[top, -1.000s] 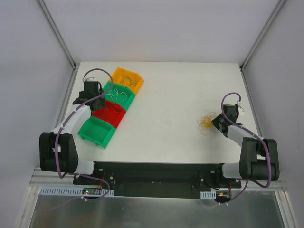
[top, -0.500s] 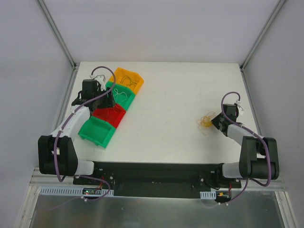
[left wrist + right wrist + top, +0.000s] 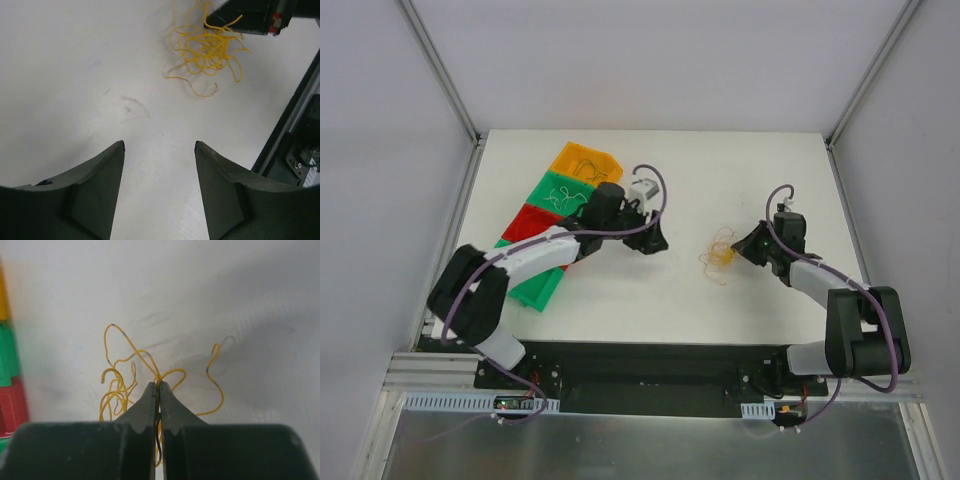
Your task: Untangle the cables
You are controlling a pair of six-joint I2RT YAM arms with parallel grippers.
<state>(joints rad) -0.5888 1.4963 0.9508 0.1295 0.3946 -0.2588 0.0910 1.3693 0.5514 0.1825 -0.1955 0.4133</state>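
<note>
Lying right of centre on the white table [image 3: 720, 170], well clear of its edges, the cables [image 3: 719, 255] are pinched in the closed right gripper [image 3: 740, 250], while the left gripper [image 3: 655, 240] hovers open over bare tabletop nearby.

top: high, rear, far, down on table [image 3: 720, 180] | wrists: low, close, forward | all share cables [image 3: 719, 256]

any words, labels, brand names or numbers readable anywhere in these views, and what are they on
No readable text in any view.
The coloured bins, the table and the cables show no lettering.
A small red patch on the right gripper, seen in the left wrist view, is too small and blurred to tell whether it carries text.
</note>
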